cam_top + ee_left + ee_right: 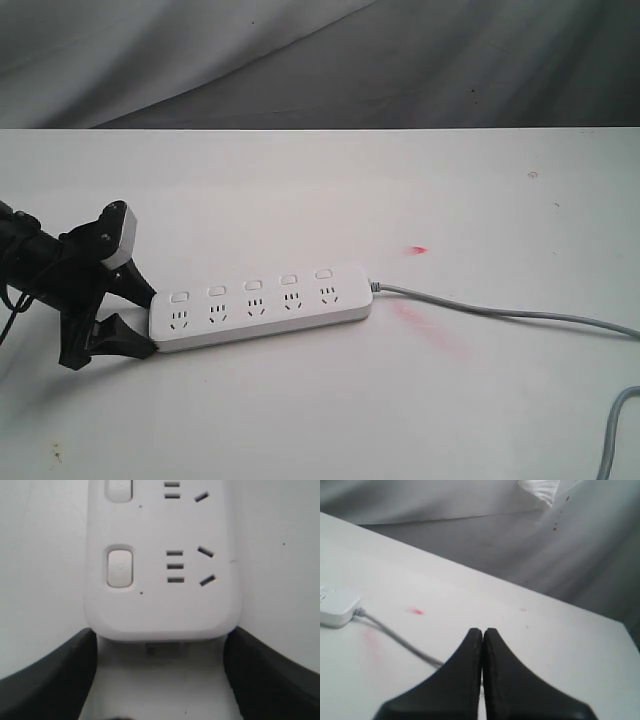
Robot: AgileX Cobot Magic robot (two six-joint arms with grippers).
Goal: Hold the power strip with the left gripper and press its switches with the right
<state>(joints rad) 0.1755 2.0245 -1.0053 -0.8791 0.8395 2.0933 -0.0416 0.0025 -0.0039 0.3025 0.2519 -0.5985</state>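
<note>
The white power strip (262, 305) lies flat on the table, its five switches (253, 285) in a row along the far side. Its grey cord (500, 312) runs off to the right. My left gripper (150, 320) is open at the strip's left end, one fingertip at each end corner. In the left wrist view the fingers (65, 670) flank the rounded end of the power strip (160, 605), and the nearest switch (120, 567) shows. My right gripper (483, 630) is shut on nothing, above the table beyond the cord (395, 637); the exterior view does not show it.
A small red mark (418, 249) and a pink smear (430, 330) stain the white table near the strip's cord end. A second grey cable (615, 430) curls at the front right corner. Grey cloth (300, 60) hangs behind the table's far edge.
</note>
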